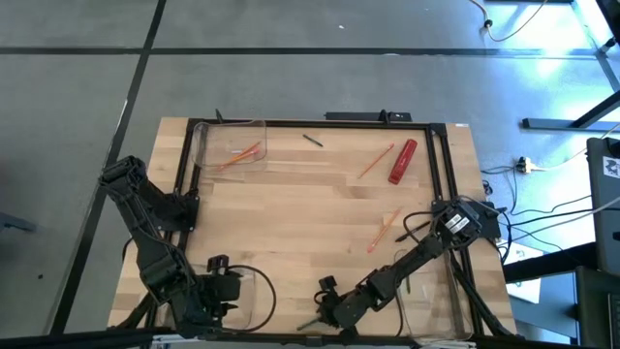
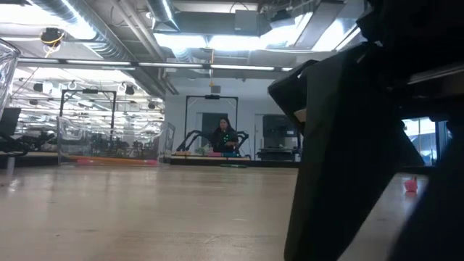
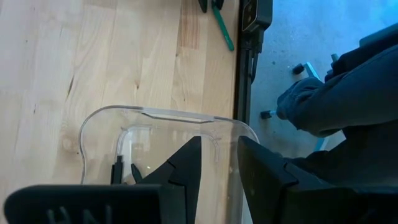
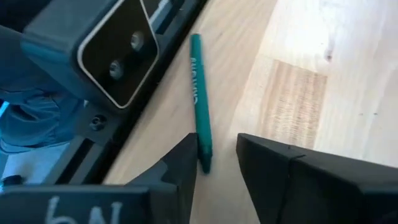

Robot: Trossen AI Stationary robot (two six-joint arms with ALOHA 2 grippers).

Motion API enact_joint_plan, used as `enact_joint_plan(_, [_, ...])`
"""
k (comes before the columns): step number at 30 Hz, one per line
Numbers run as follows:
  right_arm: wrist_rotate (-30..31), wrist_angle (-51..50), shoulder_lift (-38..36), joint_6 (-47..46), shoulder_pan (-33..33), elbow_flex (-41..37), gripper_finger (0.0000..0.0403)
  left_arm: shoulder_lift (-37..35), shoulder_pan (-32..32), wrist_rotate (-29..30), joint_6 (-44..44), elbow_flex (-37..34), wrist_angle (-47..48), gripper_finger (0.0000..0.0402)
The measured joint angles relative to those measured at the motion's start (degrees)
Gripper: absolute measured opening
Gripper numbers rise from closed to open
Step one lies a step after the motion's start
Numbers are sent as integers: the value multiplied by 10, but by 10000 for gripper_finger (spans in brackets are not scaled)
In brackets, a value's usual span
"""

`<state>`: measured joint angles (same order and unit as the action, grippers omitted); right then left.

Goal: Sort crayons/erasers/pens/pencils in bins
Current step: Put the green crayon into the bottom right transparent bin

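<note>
A green stick (image 4: 200,106), a crayon or a pen, lies flat on the table by the near edge (image 1: 310,323). My right gripper (image 4: 217,149) is low over it (image 1: 325,308), open, a finger on either side of the stick's end. My left gripper (image 3: 217,155) hangs open with nothing between its fingers over a clear bin (image 3: 155,121) at the near left (image 1: 254,296); dark sticks (image 3: 118,171) lie in that bin. A far-left bin (image 1: 231,145) holds orange pencils. Two more pencils (image 1: 376,161) (image 1: 385,230) and a black pen (image 1: 312,141) lie loose. My right gripper slants down at the green stick's end (image 4: 204,158), with its fingers lying roughly along the stick. That end lies close beside one finger (image 4: 183,165). Whether the finger touches it, I cannot tell. The stick lies flat on the table.
A thick red cylinder (image 1: 403,162) lies at the far right. A camera block (image 4: 115,43) and the table's dark frame rail (image 4: 124,137) stand right beside the green stick. A person's leg (image 3: 348,93) shows beyond the near edge. A pink bit (image 2: 411,185) lies on the table.
</note>
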<state>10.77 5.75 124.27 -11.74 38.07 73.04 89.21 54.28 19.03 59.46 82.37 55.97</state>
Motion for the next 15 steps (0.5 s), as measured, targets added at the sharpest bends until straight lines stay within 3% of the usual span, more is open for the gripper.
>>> enact_joint_plan(11, [3,-11,-1,-1,-9,0,16,0,0,0,0,0,0,96])
enact_joint_plan(15, [8,-11,0,-3,-15,0,10,0,0,0,0,0,0,96])
